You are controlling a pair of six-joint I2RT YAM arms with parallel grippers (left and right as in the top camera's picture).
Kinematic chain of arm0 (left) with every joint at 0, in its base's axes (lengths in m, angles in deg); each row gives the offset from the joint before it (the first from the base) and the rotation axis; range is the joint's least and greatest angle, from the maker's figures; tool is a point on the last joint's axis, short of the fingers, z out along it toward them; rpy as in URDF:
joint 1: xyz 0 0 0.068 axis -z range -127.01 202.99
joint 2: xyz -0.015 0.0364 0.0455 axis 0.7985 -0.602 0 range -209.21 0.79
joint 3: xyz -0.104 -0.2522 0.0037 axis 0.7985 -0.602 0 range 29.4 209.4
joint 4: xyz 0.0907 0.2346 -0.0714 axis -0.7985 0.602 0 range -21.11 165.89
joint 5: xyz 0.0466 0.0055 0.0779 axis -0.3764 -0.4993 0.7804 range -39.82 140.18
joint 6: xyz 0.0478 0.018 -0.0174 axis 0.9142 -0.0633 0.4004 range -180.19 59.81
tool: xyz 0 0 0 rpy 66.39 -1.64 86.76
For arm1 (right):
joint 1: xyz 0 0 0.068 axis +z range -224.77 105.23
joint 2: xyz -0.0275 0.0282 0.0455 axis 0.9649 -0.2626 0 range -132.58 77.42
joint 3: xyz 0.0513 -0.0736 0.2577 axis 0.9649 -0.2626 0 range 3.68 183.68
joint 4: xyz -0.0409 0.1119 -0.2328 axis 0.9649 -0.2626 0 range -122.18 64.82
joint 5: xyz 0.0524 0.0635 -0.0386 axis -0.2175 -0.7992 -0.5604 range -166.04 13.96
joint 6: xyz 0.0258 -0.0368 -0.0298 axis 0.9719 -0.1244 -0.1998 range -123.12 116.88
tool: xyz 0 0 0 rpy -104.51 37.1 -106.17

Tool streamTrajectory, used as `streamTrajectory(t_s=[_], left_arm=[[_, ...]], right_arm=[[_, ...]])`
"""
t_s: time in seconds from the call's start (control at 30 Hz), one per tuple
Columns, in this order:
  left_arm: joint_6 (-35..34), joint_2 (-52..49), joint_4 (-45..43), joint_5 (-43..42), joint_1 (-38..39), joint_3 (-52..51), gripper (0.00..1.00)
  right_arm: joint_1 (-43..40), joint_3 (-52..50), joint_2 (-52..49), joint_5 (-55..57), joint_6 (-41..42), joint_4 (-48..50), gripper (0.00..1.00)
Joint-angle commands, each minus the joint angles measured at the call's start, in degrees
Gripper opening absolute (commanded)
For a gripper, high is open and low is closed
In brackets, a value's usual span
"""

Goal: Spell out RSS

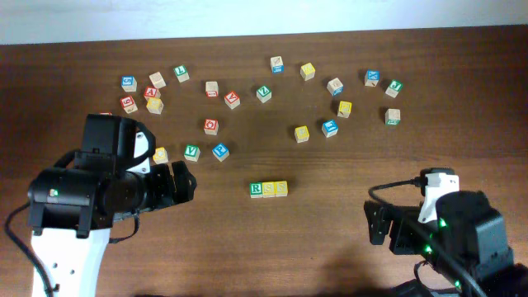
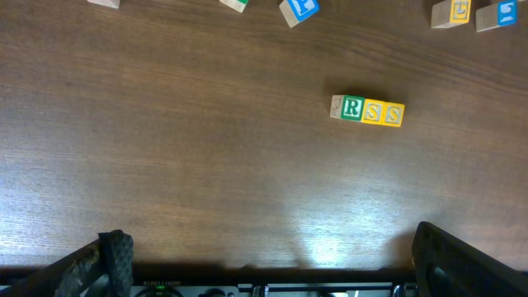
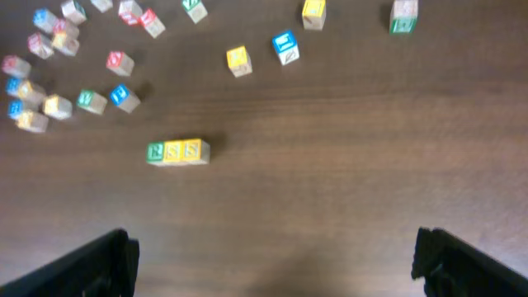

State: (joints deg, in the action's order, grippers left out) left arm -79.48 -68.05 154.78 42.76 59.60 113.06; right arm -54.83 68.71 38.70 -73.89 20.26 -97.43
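Word reads R-S-S on the table. The row sits near centre, below the scatter of loose blocks and well apart from all of them. I take that gap as deliberate. It keeps the word legible and leaves no stray letter to read as part of it.

Green R block is at the left end, with the first S touching it and the second S touching that. Both S blocks are yellow. In the left wrist view the row tilts slightly, right end a touch lower. Letters face up and are readable. No gaps between the three that I can see.

Left tool: fingers spread wide, nothing between them. Its wrist view shows only bare wood in the gap. It hangs to the left of the row, near but not touching.

Right tool: also spread wide and empty, off to the right and lower, well apart from the row.

Judgement: task looks done. The arms stand off to either side, which I read as keeping the fingers from knocking the row. If I moved anything, the risk would be a finger or cable sweeping the blocks. They look light and would likely slide easily on smooth wood. I'd leave the slight tilt alone.
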Motion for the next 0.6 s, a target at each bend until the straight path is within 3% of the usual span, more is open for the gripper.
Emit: streamTrajectory(t_s=[0.0,0.33,0.57], left_arm=[[-0.76,0.28,-0.09,0.39,-0.24,-0.39,0.99],[-0.76,0.31,-0.09,0.39,-0.24,-0.39,0.99],[-0.76,0.31,-0.09,0.39,-0.24,-0.39,0.99]], right_arm=[[-0.83,-9.60,7.15,2.21,-12.48,11.54,0.98],[-8.39,-43.45,29.07,-0.63,-12.68,45.03,0.99],[-11.61,-57.59,37.66,-1.66,-12.66,65.37,0.98]])
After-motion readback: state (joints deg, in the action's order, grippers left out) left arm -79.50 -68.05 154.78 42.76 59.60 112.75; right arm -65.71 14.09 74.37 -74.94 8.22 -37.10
